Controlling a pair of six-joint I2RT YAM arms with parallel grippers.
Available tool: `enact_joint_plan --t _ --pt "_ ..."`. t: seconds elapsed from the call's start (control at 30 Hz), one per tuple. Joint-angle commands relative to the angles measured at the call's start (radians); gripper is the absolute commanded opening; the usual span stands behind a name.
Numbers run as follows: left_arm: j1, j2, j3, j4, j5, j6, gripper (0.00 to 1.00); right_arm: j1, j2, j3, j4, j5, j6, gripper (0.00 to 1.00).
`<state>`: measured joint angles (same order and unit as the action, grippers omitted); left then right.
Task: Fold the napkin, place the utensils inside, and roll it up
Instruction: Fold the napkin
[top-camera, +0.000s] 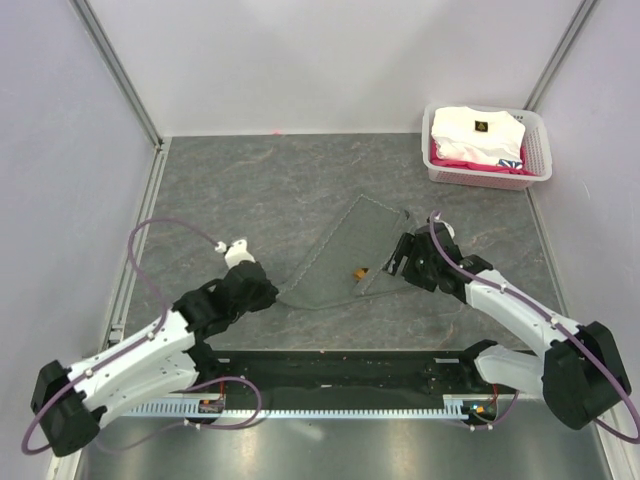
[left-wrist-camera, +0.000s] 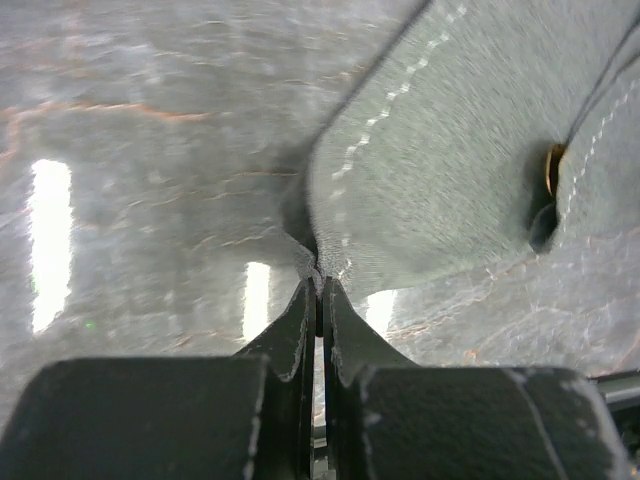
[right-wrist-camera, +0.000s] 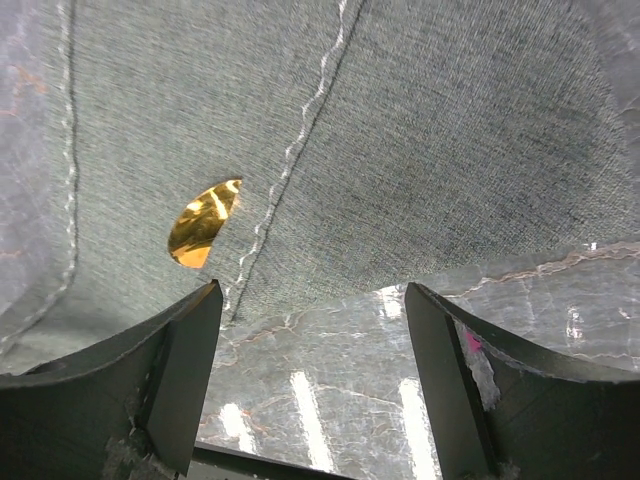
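The grey-green napkin (top-camera: 350, 255) lies folded at the table's middle. A bit of the gold spoon (top-camera: 358, 272) peeks from under a folded flap; it also shows in the right wrist view (right-wrist-camera: 203, 222) and in the left wrist view (left-wrist-camera: 552, 170). My left gripper (top-camera: 270, 292) is shut on the napkin's near-left corner (left-wrist-camera: 322, 262), jaws pinched together. My right gripper (top-camera: 395, 262) is open at the napkin's near-right edge (right-wrist-camera: 420, 150), its fingers (right-wrist-camera: 185, 370) over the cloth.
A white basket (top-camera: 487, 172) at the back right holds a white folded garment (top-camera: 478, 135) with a small dark logo. Walls enclose the grey tabletop (top-camera: 250, 190) on the left, back and right.
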<state>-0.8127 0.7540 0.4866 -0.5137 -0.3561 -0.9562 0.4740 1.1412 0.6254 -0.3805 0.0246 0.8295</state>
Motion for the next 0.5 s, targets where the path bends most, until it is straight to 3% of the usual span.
enact_joint_plan --t 0.0,0.27,0.47 --pt "0.001 0.138 0.139 0.181 0.071 0.124 0.02 0.000 -0.052 0.000 -0.014 0.041 0.002 0.83" --pt "-0.013 0.402 0.392 0.352 0.236 0.180 0.02 0.002 -0.089 -0.030 -0.040 0.080 0.013 0.83" --pt "-0.049 0.560 0.535 0.438 0.353 0.203 0.02 -0.003 -0.141 -0.018 -0.179 0.245 0.043 0.83"
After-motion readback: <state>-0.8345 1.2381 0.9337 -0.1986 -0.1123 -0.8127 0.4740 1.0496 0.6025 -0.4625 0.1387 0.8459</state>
